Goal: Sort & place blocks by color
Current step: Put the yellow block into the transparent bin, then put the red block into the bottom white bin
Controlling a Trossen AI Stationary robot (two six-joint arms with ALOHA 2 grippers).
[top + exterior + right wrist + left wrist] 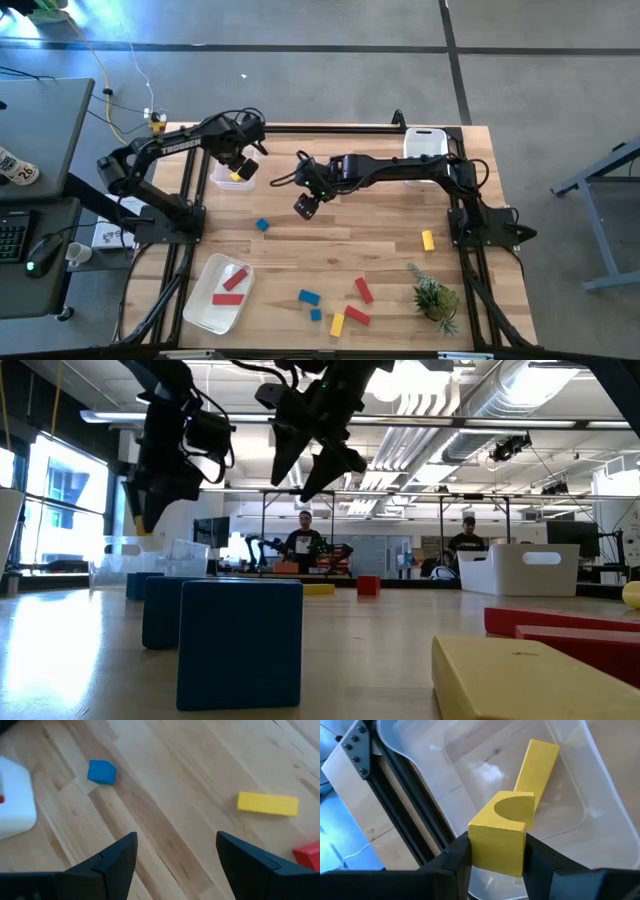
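the left gripper clenches a yellow block with a half-round notch above the clear plastic bin, which holds a long yellow bar. the white tray holds red blocks. the right gripper hangs spread, holding nothing, over the wooden table.

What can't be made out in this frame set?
- High view: the left gripper covers part of the clear bin; its contents are partly hidden.
- Left wrist view: the held yellow block hides part of the yellow bar.
- Low view: the blue cube blocks the table behind it.
- White tray: its low rim may hide more blocks.
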